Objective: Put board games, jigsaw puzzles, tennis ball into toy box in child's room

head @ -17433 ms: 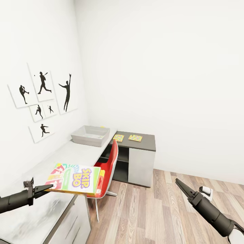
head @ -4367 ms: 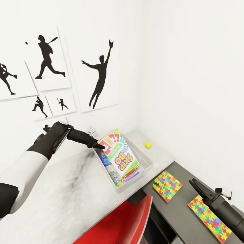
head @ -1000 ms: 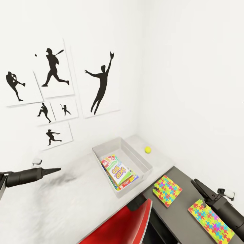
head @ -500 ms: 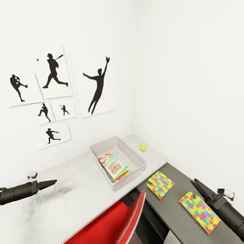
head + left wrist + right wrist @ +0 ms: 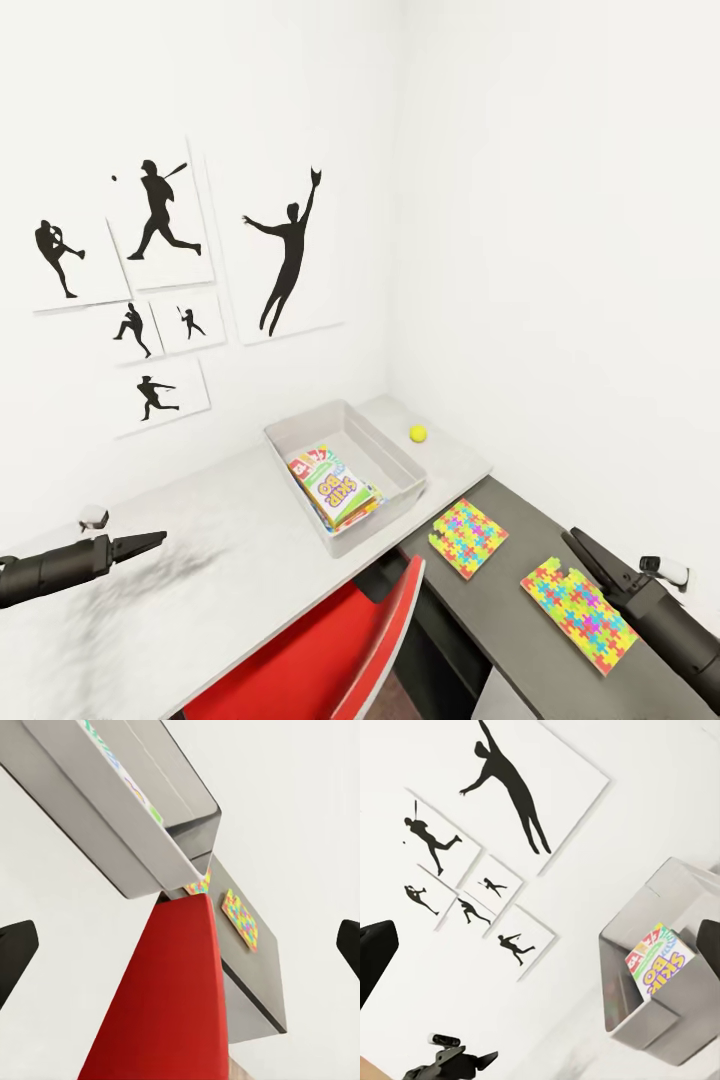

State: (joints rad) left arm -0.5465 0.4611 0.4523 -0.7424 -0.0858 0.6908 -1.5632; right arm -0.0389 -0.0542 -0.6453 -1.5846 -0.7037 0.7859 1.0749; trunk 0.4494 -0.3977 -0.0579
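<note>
— Since a moment ago the whole view has shifted a little; on the table [image 5: 230, 540] nothing has changed place.

— Why do things lie like this?

— I think the toy box [image 5: 395, 455] stands at the wall corner to collect the toys. The board games [image 5: 333, 487] lie stacked inside it. Both jigsaw puzzles [image 5: 467, 536] wait flat on the dark section, and the tennis ball [image 5: 418, 433] rests just beside the box.

— And the fingers?

— The left gripper [image 5: 150, 541] hovers over the table and the right gripper [image 5: 580, 543] near the puzzles. Both hold nothing; each pair of tips stands far apart in its wrist view.
</note>
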